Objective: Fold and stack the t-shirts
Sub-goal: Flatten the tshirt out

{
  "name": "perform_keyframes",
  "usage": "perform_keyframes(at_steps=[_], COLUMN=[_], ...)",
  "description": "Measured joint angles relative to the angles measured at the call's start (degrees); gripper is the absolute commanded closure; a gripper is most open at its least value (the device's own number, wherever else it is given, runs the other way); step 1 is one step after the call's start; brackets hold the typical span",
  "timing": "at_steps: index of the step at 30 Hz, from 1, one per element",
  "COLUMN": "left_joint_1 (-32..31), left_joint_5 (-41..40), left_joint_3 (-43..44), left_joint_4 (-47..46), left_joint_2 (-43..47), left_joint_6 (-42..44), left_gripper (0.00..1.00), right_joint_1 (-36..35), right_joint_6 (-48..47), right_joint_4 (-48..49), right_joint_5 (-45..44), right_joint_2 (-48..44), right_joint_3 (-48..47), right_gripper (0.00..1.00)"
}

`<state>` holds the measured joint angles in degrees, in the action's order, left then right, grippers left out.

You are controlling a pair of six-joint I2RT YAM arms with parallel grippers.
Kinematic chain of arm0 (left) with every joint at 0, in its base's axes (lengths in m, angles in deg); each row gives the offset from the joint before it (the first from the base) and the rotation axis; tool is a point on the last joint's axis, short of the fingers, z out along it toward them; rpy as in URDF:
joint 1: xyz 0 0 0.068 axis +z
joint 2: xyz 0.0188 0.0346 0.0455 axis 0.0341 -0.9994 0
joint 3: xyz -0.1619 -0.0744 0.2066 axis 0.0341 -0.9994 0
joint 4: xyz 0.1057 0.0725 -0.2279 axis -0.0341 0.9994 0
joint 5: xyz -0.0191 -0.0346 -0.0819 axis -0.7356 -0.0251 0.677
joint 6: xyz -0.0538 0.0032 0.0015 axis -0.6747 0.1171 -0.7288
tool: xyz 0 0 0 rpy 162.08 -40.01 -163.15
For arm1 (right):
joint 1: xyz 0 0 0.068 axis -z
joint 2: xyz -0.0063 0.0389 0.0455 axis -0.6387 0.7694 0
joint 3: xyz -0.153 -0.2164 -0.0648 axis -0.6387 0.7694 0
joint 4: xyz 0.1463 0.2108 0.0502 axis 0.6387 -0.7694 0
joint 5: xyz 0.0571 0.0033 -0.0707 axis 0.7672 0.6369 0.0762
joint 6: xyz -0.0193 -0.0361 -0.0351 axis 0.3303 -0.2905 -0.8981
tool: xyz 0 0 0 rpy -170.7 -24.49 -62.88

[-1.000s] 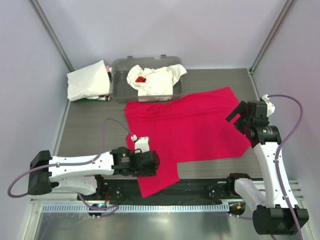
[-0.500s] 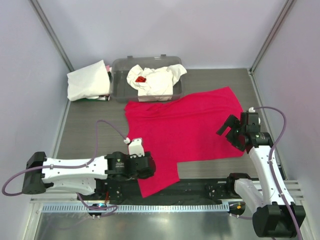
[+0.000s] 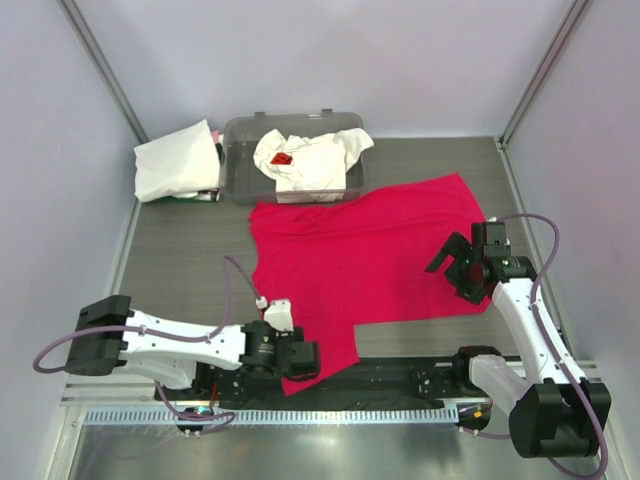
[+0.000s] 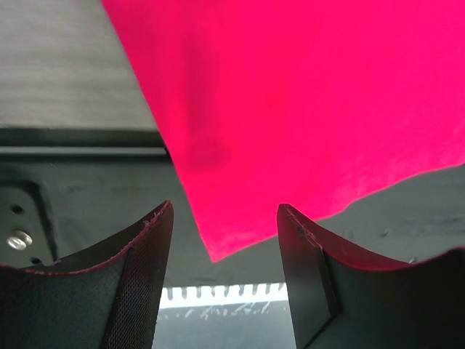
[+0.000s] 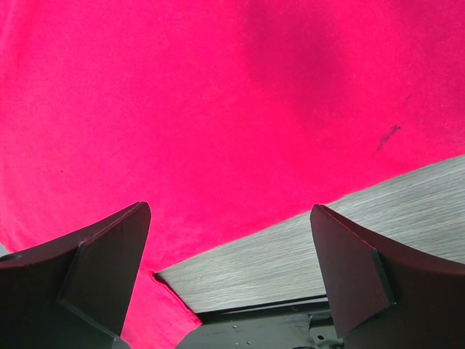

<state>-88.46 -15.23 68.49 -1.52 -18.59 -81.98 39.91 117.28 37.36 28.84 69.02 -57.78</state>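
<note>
Crimson red cloth t-shirt lies spread flat mid-table, near flap over the front edge, apparently laid out for folding. Left gripper, jaws apart and grasping nothing, lines up on that flap's corner; right gripper hangs wide, released, over the right hem. Crumpled cream t-shirt waits in clear grey plastic tub; folded white t-shirt beside it looks like the stack. No readable writing.

Probably a robotics lab: bare pale walls, metal frame posts, bench-mounted arms.
</note>
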Motion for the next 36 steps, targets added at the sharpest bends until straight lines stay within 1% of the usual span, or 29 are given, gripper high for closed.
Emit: perform_keyframes(at_steps=[2,6,9,12,18,19,22,23,25,26,27,33,36], left_joint_1=[-2.4,-5.6,-6.5,-6.7,-6.8,-6.8,-6.8,-6.8,-6.8,-6.8,-6.8,-6.9,-5.6], left_joint_5=[1.1,3.3,5.0,7.0,7.6,7.6,7.7,7.7,7.8,7.6,7.3,5.6,3.3], left_joint_3=[1.1,1.8,1.2,-1.8,-4.9,-4.9,-5.2,-5.3,-5.4,-5.5,-5.6,-6.7,-6.6], left_joint_4=[0.0,-0.6,-2.1,-5.7,-8.7,-8.7,-8.3,-8.1,-7.4,-7.4,-7.5,-8.2,-5.8], left_joint_2=[-3.0,-5.7,-5.7,-5.5,-3.3,-3.3,-3.4,-3.3,-3.3,-3.2,-3.1,0.0,5.7], left_joint_6=[-1.3,-3.5,-4.5,-5.4,-5.9,-5.9,-5.6,-5.4,-5.4,-5.3,-5.4,-5.6,-5.6], left_gripper=[0.39,0.40,0.43,0.44,0.47,0.49,0.65,0.77,0.87,0.97,1.00,1.00,1.00], right_joint_1=[0.0,0.0,0.0,0.0,0.0,0.0,0.0,0.0,0.0,0.0,0.0,0.1,0.3], right_joint_6=[0.5,1.2,1.9,2.4,2.6,2.7,2.8,2.8,3.0,3.1,3.3,4.8,5.2], right_joint_4=[0.0,0.0,0.0,0.0,0.1,0.2,0.5,0.5,0.9,1.1,1.5,6.3,9.2], right_joint_5=[-0.1,-1.4,-3.0,-4.2,-5.8,-6.0,-6.6,-6.9,-7.2,-7.3,-7.4,-6.5,-5.0], right_joint_2=[0.1,0.8,1.7,3.6,6.4,6.7,7.5,7.8,8.3,8.6,9.0,12.3,16.3], right_joint_3=[0.0,0.0,-0.4,-1.5,-3.2,-3.2,-3.2,-3.2,-3.2,-3.2,-3.1,0.8,2.8], right_gripper=[0.02,0.02,0.01,0.01,0.01,0.01,0.00,0.00,0.00,0.00,0.00,0.04,0.05])
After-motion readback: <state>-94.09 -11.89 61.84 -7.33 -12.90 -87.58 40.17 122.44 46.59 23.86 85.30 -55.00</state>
